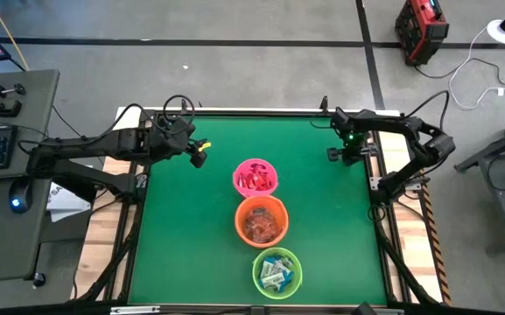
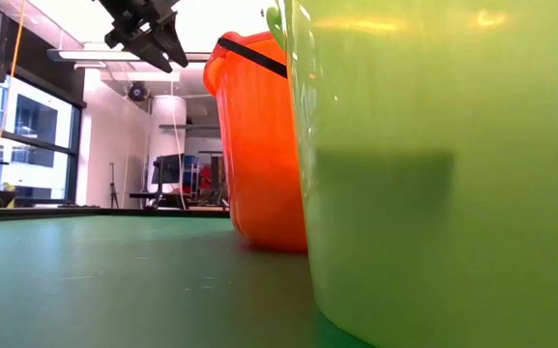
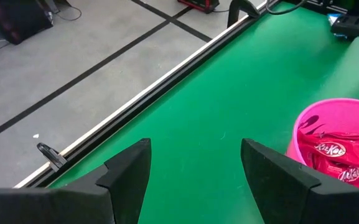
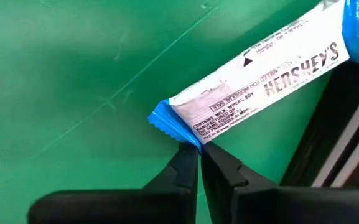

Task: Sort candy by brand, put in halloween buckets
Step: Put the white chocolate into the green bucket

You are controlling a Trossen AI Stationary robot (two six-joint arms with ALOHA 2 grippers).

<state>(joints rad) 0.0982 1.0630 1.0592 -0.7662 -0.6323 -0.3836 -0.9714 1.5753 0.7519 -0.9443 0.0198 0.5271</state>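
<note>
- We see the right gripper [image 4: 199, 155] at two o'clock on the table [image 1: 182, 227], fingers pinched nearly together at the blue-and-white candy [image 4: 254, 78] lying there.
- Left gripper [image 3: 195, 168] at ten o'clock, fingers wide apart, empty.
- Pink bucket [image 1: 256, 177], orange bucket [image 1: 261, 220], green bucket [image 1: 277, 272] run centre toward six o'clock.

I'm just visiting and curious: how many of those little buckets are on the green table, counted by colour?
Pink bucket: 1
Orange bucket: 1
Lime green bucket: 1
Total: 3 buckets, standing in a row down the middle of the table, each with candy inside.
</note>
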